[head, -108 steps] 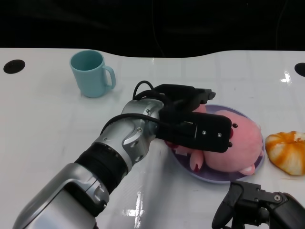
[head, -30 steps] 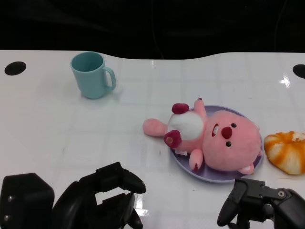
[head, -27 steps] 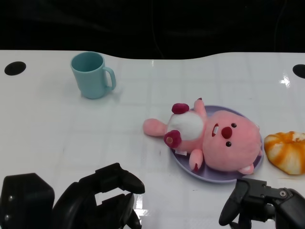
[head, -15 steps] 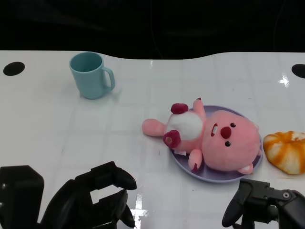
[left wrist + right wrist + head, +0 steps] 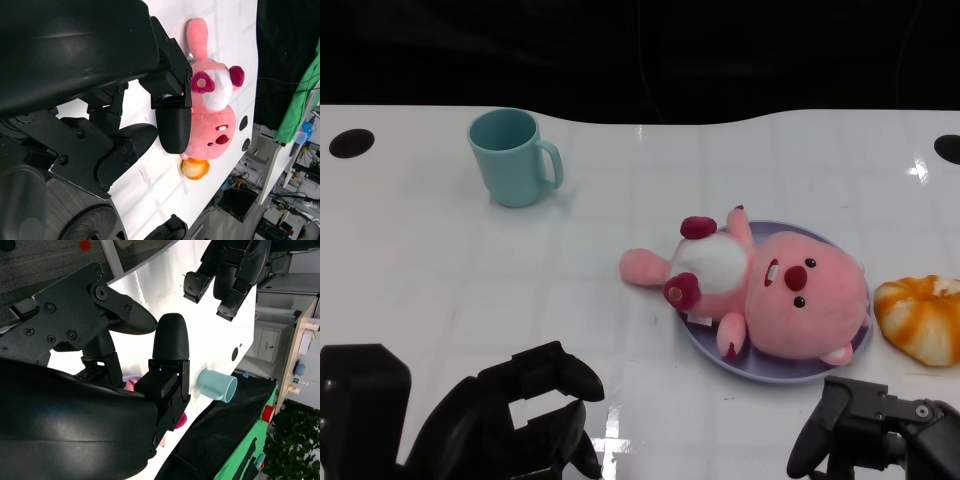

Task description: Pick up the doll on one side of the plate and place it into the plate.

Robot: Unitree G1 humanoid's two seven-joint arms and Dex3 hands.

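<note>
Head view: the pink doll (image 5: 770, 295) lies on its back in the lilac plate (image 5: 840, 358), head toward the counter's right edge, one arm and its tail reaching over the plate's rim onto the white counter (image 5: 440, 270). A teal mug (image 5: 512, 156) stands toward the far left corner, well apart from the plate; an orange-and-white bun (image 5: 922, 317) lies just beside the plate near the right edge. At the near edge, the left robot hand (image 5: 525, 420) and the right robot hand (image 5: 870, 435) both hover with fingers closed, holding nothing. Left wrist view: the left robot hand's fingers (image 5: 174, 125) are closed and empty, with the doll (image 5: 212, 115) and bun (image 5: 195, 169) beyond them. Right wrist view: the right robot hand's fingers (image 5: 170, 345) are closed and empty; the mug (image 5: 217, 385) and the left robot hand (image 5: 227, 275) appear beyond.
</note>
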